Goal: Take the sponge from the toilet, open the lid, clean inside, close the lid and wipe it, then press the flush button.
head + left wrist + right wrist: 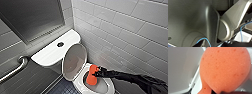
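Sponge hanging above the toilet, right hand clenched on its upper lobe so the free lower end can scrub the bowl wall, lid standing open behind, out of the way.

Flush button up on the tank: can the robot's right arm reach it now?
Probably, but not straight: the right hand holds the sponge over the bowl, and the raised lid stands between it and the uncovered flush button.
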`<state>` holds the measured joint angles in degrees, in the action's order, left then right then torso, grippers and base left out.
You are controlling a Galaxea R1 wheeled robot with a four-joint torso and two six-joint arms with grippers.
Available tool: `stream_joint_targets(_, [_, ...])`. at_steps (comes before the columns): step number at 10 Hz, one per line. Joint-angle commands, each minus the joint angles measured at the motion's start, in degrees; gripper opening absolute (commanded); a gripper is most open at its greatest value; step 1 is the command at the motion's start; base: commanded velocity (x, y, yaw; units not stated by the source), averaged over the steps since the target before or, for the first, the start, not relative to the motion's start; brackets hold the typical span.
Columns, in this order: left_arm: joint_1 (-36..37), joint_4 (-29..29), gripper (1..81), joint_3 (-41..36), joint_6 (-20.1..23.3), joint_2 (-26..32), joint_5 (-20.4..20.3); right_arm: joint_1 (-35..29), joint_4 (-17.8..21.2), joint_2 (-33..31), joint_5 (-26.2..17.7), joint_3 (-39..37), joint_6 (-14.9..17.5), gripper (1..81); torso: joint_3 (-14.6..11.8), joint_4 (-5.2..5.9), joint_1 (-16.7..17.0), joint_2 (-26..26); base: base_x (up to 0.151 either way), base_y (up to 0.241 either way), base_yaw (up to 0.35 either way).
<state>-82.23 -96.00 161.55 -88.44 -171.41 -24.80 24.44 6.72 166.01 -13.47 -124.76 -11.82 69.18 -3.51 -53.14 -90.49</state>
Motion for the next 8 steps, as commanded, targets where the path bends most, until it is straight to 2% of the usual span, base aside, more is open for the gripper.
stream_joint_targets(1, [-1.58,-0.50,81.1,0.08,-0.06,0.45,1.33,-8.22,-0.39,2.07,-1.38,-2.14,-0.40,1.0,0.00,0.00,0.00,0.00,0.000,0.000,0.000])
stream_joint_targets(2, [-1.58,-0.50,81.1,0.08,-0.06,0.28,1.33,-8.30,-0.47,2.16,-1.47,-2.32,-0.48,1.0,0.00,0.00,0.00,0.00,0.000,0.000,0.000])
stream_joint_targets(3, [-1.58,-0.42,81.1,0.08,-0.06,0.10,1.33,-8.74,-0.30,2.24,-1.91,-3.02,-0.48,1.0,1.37,0.00,0.00,0.00,0.000,0.000,0.000])
stream_joint_targets(4, [-1.58,-0.42,81.1,0.00,-0.06,-0.08,1.33,-8.92,-0.13,2.34,-2.09,-3.46,-0.40,1.0,3.93,0.00,0.00,0.00,0.000,0.000,0.000])
stream_joint_targets(5, [-1.58,-0.42,81.1,0.08,-0.06,-0.08,1.33,-8.49,-0.65,2.60,-1.83,-3.55,-0.39,1.0,0.59,0.00,0.00,0.00,0.000,0.000,0.000])
stream_joint_targets(8, [-1.58,-0.50,81.1,0.08,-0.15,0.01,1.33,-6.02,-0.74,3.22,-0.94,-6.63,0.32,1.0,1.31,0.00,-0.05,0.04,0.000,0.000,0.000])
